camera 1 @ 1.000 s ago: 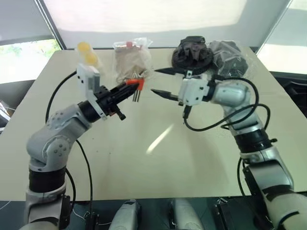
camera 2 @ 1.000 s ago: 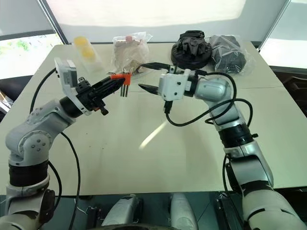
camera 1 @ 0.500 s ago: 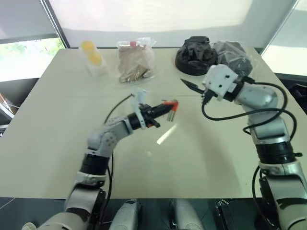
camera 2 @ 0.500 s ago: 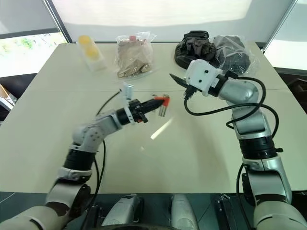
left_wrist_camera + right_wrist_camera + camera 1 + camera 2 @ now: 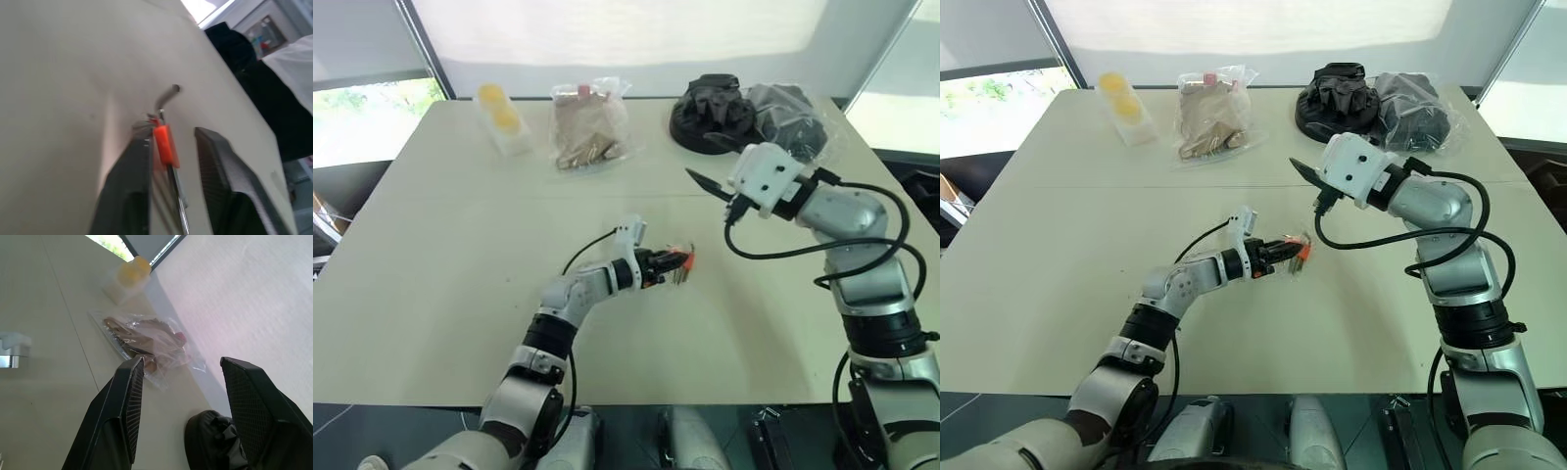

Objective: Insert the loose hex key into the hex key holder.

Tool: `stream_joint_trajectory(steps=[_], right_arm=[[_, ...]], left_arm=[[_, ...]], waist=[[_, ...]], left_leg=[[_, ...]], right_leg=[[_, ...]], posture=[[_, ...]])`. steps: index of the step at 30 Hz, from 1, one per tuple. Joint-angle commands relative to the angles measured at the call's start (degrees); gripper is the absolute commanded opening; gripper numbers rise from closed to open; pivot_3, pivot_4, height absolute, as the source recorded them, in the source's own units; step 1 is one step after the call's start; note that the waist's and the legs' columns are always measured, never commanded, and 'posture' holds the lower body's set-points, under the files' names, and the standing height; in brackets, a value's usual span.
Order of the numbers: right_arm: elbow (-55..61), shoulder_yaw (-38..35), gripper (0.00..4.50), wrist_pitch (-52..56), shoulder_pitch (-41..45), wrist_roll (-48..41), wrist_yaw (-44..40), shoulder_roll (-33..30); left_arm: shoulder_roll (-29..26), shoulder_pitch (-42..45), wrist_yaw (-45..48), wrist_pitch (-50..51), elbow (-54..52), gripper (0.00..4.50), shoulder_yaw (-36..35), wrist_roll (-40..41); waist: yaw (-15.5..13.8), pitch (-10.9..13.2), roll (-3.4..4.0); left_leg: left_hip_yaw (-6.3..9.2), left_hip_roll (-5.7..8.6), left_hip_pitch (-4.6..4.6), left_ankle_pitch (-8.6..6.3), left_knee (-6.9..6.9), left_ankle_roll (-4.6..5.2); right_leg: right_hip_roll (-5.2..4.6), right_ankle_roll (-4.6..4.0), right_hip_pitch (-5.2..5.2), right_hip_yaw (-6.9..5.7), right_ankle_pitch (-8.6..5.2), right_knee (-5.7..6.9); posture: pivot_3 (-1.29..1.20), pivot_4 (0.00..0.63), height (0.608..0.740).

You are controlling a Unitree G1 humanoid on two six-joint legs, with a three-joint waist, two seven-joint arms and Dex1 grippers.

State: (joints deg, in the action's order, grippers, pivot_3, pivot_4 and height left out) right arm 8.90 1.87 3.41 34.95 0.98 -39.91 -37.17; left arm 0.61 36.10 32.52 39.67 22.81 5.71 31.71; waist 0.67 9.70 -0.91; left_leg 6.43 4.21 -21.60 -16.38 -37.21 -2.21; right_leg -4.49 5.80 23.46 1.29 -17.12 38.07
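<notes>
Left tool [image 5: 171,161] has dropped to the desk [image 5: 440,255] and spread apart around the hex key holder [image 5: 164,143], releasing it; right tool [image 5: 181,401] hangs open, empty, above.

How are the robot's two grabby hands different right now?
The left end effector is down low at the table, while the right end effector is up in the air. The left one has the hex key holder between its fingers; the right one has nothing between its fingers. Both have two black fingers, spread apart.
</notes>
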Motion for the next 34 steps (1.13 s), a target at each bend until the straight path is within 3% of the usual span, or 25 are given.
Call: stream_joint_trajectory(steps=[1,3,10,15,23,34], right_arm=[[1.09,0.00,2.58,-0.90,1.69,-0.21,0.27,0.47],[0.53,0.33,2.58,-1.23,1.98,-0.20,0.09,0.55],[-2.29,1.59,2.58,-3.23,2.42,-0.20,-2.33,-0.36],[-4.48,3.70,2.58,-4.08,0.49,-1.56,-11.78,-5.28],[-2.89,2.50,2.58,6.70,-1.00,-11.92,-29.42,-14.52],[-8.40,2.78,2.58,9.42,4.59,-13.22,-41.94,-23.85]], left_arm=[[-1.79,-2.26,-0.89,1.36,-2.88,3.58,-0.26,-1.95],[-3.32,-3.26,-0.84,0.76,-5.16,4.46,0.20,-3.15],[-9.07,-4.09,0.20,-3.66,-11.08,4.46,0.53,-6.72],[-15.42,-2.99,4.19,-5.02,-16.35,4.46,0.39,-7.88],[-28.75,-2.02,11.70,4.15,-32.37,4.46,-4.93,-0.61],[-46.06,-11.18,16.75,18.01,-52.04,4.46,-17.01,15.48]], waist=[[0.08,0.00,0.00],[0.35,0.00,0.00],[0.33,-0.01,0.02],[-0.01,-0.01,0.01],[0.23,0.03,0.01],[0.08,0.10,0.06]], left_leg=[[0.00,0.00,0.03,0.00,0.00,0.00],[-0.02,-0.01,0.11,0.00,0.00,0.00],[-0.03,-0.07,0.16,0.01,0.02,-0.03],[-0.01,-0.04,0.08,0.01,0.02,-0.02],[0.04,-0.02,-0.03,-0.02,0.03,0.03],[0.02,-0.06,-0.01,-0.07,0.05,0.10]], right_leg=[[0.00,0.00,-0.02,0.00,0.00,0.00],[0.01,0.00,-0.06,0.02,0.00,0.01],[0.06,0.00,-0.07,0.04,0.00,0.05],[0.04,0.00,-0.03,0.02,0.00,0.03],[-0.04,0.00,-0.02,0.01,0.00,-0.10],[-0.05,0.00,-0.04,0.02,0.00,-0.13]], posture=[[0.00,0.150,0.740],[0.00,0.150,0.740],[0.00,0.150,0.740],[0.00,0.150,0.740],[0.00,0.150,0.740],[0.00,0.150,0.740]])
